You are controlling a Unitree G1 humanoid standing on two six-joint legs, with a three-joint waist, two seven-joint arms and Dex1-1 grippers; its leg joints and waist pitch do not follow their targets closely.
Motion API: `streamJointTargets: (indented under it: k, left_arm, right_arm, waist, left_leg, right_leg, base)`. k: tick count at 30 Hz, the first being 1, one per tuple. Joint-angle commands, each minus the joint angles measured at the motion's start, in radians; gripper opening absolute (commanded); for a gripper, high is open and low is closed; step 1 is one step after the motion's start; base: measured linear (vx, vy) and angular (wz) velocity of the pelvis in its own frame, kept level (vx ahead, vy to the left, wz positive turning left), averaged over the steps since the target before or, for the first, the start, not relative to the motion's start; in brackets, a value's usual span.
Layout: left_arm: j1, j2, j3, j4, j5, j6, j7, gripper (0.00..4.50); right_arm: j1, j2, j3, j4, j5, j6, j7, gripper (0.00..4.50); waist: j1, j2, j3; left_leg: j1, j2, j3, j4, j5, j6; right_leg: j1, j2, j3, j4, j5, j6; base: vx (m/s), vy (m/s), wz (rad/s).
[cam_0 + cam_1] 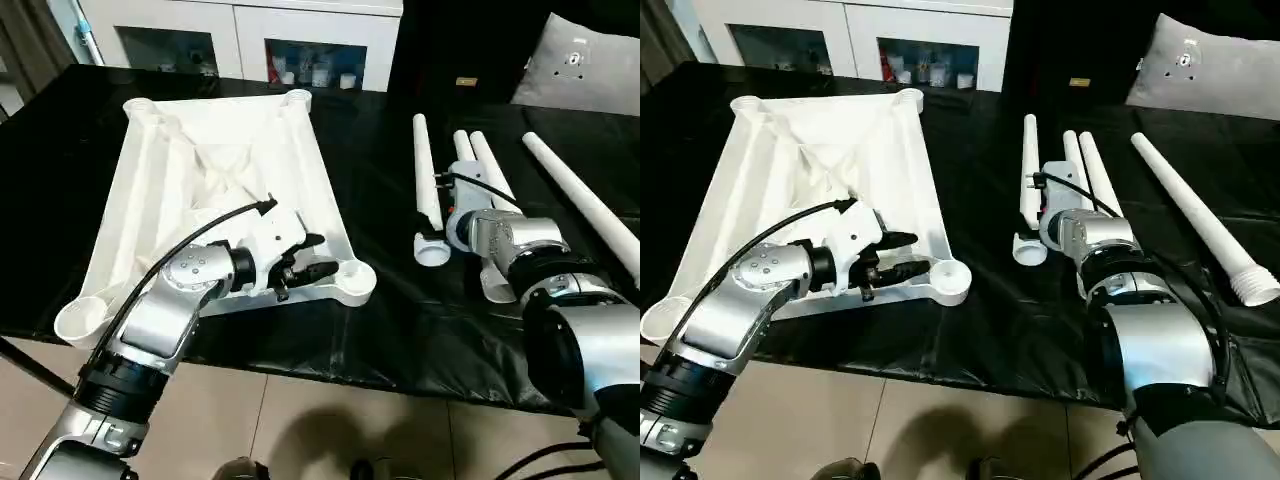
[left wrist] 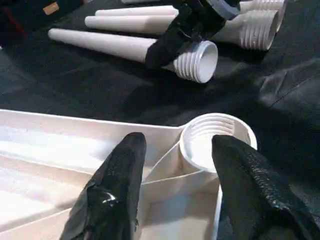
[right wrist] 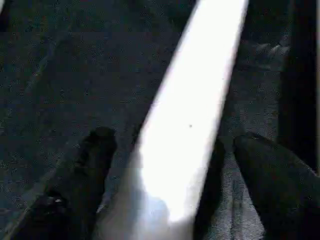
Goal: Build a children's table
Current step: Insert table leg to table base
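The children's table top (image 1: 220, 160) lies upside down, ribs up, on the left of the black-covered work table. My left gripper (image 1: 318, 255) is open at its near right corner. Its two fingers (image 2: 120, 180) stand either side of a rib beside the threaded corner socket (image 2: 215, 140); I cannot tell whether they touch. To the right lie the white legs, the nearest one (image 1: 425, 175) with its threaded collar (image 2: 200, 60) towards me. My right gripper (image 3: 172, 137) is open over that leg, one black finger (image 3: 95, 165) on each side.
Two more legs (image 1: 490, 165) lie side by side under my right wrist, and another (image 1: 590, 205) slants at the far right. A white glass-door cabinet (image 1: 250, 40) stands behind the work table, a grey cushion (image 1: 580, 65) at back right. The table's front edge (image 1: 400, 385) runs close below the parts.
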State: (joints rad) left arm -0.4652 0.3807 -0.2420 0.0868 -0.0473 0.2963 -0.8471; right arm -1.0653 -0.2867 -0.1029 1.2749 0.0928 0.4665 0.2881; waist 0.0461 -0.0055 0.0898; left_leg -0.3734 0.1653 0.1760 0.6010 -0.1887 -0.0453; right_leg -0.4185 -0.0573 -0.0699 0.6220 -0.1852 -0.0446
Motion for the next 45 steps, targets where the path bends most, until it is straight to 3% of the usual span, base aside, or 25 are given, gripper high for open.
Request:
streamJointTargets:
  k: [1, 20, 27, 32, 34, 35, 37, 38, 42, 43, 44, 45]
  left_arm:
    - [0.0, 0.003, 0.002, -0.03, -0.003, 0.006, 0.0, 2.41]
    - [-0.005, 0.01, -0.004, -0.044, -0.014, 0.009, -0.015, 2.41]
    - [-0.007, -0.002, 0.008, -0.045, -0.026, 0.009, -0.005, 2.41]
    - [-0.007, -0.019, 0.02, -0.039, -0.025, 0.013, 0.024, 2.41]
    - [-0.007, -0.026, 0.021, -0.034, -0.022, 0.012, 0.038, 2.41]
    - [-0.009, -0.036, 0.029, -0.029, -0.023, 0.011, 0.059, 2.41]
    - [-0.015, -0.048, 0.04, -0.024, -0.026, 0.004, 0.082, 2.41]
    - [-0.017, -0.051, 0.044, -0.023, -0.028, 0.002, 0.09, 2.41]
    - [-0.056, -0.104, 0.101, -0.002, -0.047, 0.034, 0.185, 2.41]
    - [-0.065, -0.114, 0.112, 0.004, -0.052, 0.035, 0.202, 2.41]
    - [-0.092, -0.145, 0.153, 0.014, -0.088, 0.049, 0.235, 2.41]
    - [-0.126, -0.184, 0.207, 0.018, -0.145, 0.071, 0.267, 2.41]
  right_arm:
    - [-0.013, -0.006, -0.009, 0.024, 0.004, 0.036, 0.023, 3.8]
    - [-0.01, -0.009, -0.033, 0.036, 0.007, 0.115, 0.092, 2.06]
    - [0.0, -0.013, -0.057, 0.024, 0.028, 0.105, 0.12, 1.91]
    - [0.019, -0.013, -0.109, 0.001, 0.077, 0.075, 0.112, 1.89]
    - [0.042, -0.008, -0.13, -0.028, 0.094, 0.016, 0.122, 1.89]
    - [0.076, 0.0, -0.135, -0.072, 0.097, -0.083, 0.128, 1.89]
    - [0.097, 0.002, -0.128, -0.108, 0.089, -0.121, 0.129, 1.89]
    - [0.098, 0.002, -0.132, -0.113, 0.093, -0.104, 0.13, 1.89]
    - [0.113, 0.008, -0.222, -0.197, 0.205, -0.053, 0.219, 1.88]
    - [0.119, 0.009, -0.235, -0.217, 0.23, -0.042, 0.259, 1.88]
    - [0.145, 0.013, -0.258, -0.27, 0.282, -0.028, 0.346, 1.88]
    - [0.188, 0.016, -0.263, -0.339, 0.324, -0.028, 0.44, 1.88]
  waist:
    - [0.006, -0.011, -0.08]
    - [0.017, -0.011, -0.081]
    - [0.02, -0.011, -0.083]
    - [0.02, -0.011, -0.087]
    - [0.02, -0.012, -0.087]
    - [0.021, -0.01, -0.089]
    - [0.021, -0.01, -0.09]
    - [0.021, -0.008, -0.089]
    - [0.02, -0.006, -0.09]
    - [0.023, -0.009, -0.091]
    - [0.024, -0.002, -0.091]
    - [0.028, -0.008, -0.089]
  left_leg:
    - [0.003, 0.058, -0.012, -0.054, -0.064, 0.081]
    - [0.004, 0.059, -0.011, -0.053, -0.086, 0.058]
    - [0.004, 0.059, -0.011, -0.053, -0.091, 0.053]
    - [0.002, 0.058, -0.011, -0.051, -0.076, 0.059]
    - [0.002, 0.058, -0.011, -0.05, -0.076, 0.061]
    - [0.002, 0.059, -0.011, -0.049, -0.08, 0.063]
    - [0.003, 0.057, -0.012, -0.049, -0.082, 0.065]
    - [0.003, 0.057, -0.012, -0.049, -0.083, 0.065]
    - [0.004, 0.055, -0.013, -0.048, -0.087, 0.069]
    - [0.002, 0.054, -0.013, -0.047, -0.09, 0.082]
    - [0.002, 0.054, -0.014, -0.047, -0.084, 0.089]
    - [-0.002, 0.05, -0.008, -0.043, -0.082, 0.106]
  right_leg:
    - [0.072, -0.086, 0.056, -0.058, -0.094, -0.259]
    - [0.068, -0.087, 0.055, -0.062, -0.144, -0.242]
    - [0.069, -0.088, 0.055, -0.062, -0.149, -0.239]
    - [0.072, -0.088, 0.054, -0.059, -0.122, -0.24]
    - [0.071, -0.089, 0.055, -0.06, -0.123, -0.239]
    - [0.071, -0.091, 0.055, -0.061, -0.122, -0.238]
    - [0.071, -0.09, 0.054, -0.062, -0.121, -0.239]
    - [0.071, -0.09, 0.054, -0.062, -0.123, -0.24]
    - [0.073, -0.087, 0.053, -0.064, -0.13, -0.244]
    - [0.078, -0.085, 0.053, -0.063, -0.114, -0.237]
    - [0.078, -0.083, 0.052, -0.062, -0.103, -0.239]
    - [0.083, -0.08, 0.052, -0.066, -0.076, -0.236]
  base:
    - [0.0, 0.0, 0.0]
    - [0.0, 0.0, 0.0]
    - [0.0, 0.0, 0.0]
    - [0.0, 0.0, 0.0]
    - [0.0, 0.0, 0.0]
    - [0.0, 0.0, 0.0]
    - [0.0, 0.0, 0.0]
    - [0.0, 0.0, 0.0]
    - [0.0, 0.0, 0.0]
    - [0.0, 0.0, 0.0]
    - [0.0, 0.0, 0.0]
    - [0.0, 0.0, 0.0]
